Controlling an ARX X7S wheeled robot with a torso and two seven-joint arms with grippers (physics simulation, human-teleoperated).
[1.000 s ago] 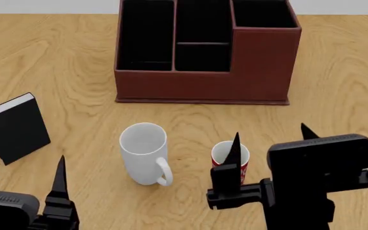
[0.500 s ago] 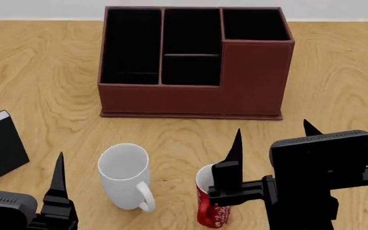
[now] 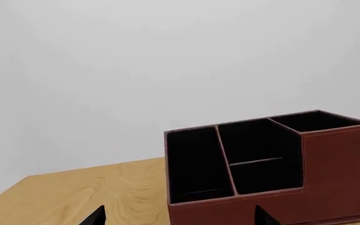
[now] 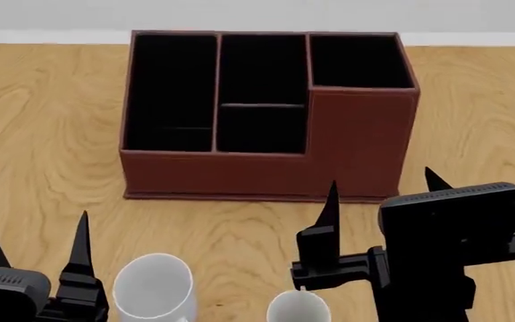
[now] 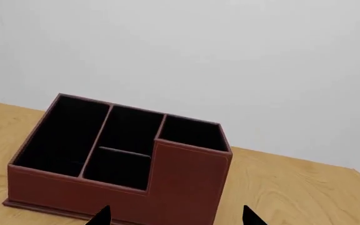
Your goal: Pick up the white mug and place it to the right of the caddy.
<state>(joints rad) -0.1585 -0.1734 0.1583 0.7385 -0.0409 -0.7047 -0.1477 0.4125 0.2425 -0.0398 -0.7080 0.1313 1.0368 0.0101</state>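
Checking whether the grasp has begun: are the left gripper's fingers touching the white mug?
Apart. In the head view, the left gripper stands open and the white mug sits beside its inner finger, with bare table showing between them.

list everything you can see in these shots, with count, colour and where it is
caddy: 1, reddish-brown with black-lined compartments, centre of the table toward the far edge
white mug: 1, white, near edge of the head view, in front of the caddy's left part
second mug: 1, only a white rim showing at the bottom edge, beside the white mug on its right
table: 1, light wood grain, under everything
wall: pale grey, behind the table
left gripper: 1, black, open, bottom left of the head view
right gripper: 1, black, open, bottom right of the head view
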